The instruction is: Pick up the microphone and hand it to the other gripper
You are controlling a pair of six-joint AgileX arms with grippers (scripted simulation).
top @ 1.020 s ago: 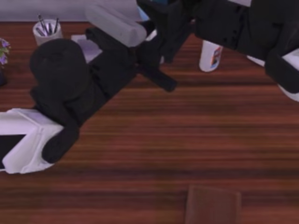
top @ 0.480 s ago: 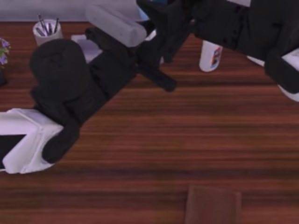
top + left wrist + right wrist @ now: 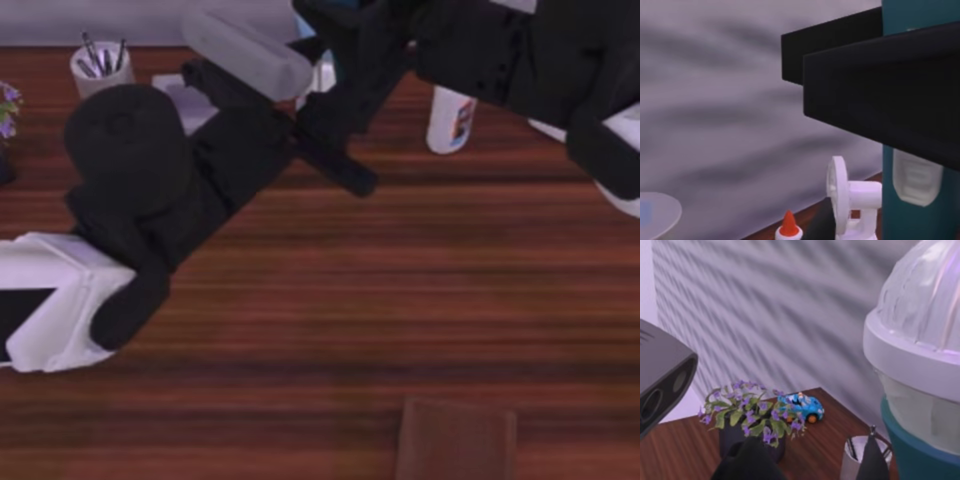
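Note:
The microphone (image 3: pixel 920 220) stands upright in the air, its teal handle and white switch panel (image 3: pixel 916 182) close in the left wrist view. The right gripper's black fingers (image 3: pixel 880 95) lie level, one passing in front of the handle and one behind it. In the right wrist view the white head (image 3: pixel 920 340) looms at the side, and my right gripper (image 3: pixel 812 452) is open with its tips wide apart. From the top, my left gripper (image 3: pixel 320 118) and right gripper (image 3: pixel 348 85) meet at the back centre and mostly hide the microphone.
A glue bottle (image 3: pixel 450 120) stands back right, near a white fan (image 3: pixel 850 205). A pen cup (image 3: pixel 100 65), a flower pot (image 3: pixel 747 422) and a toy car (image 3: pixel 802 407) sit back left. A brown pad (image 3: pixel 455 440) lies at the front edge.
At the back centre the black fingers have shifted left and cover the white patch that showed below them. More white shows in the gap above. Both arms otherwise hold their places.

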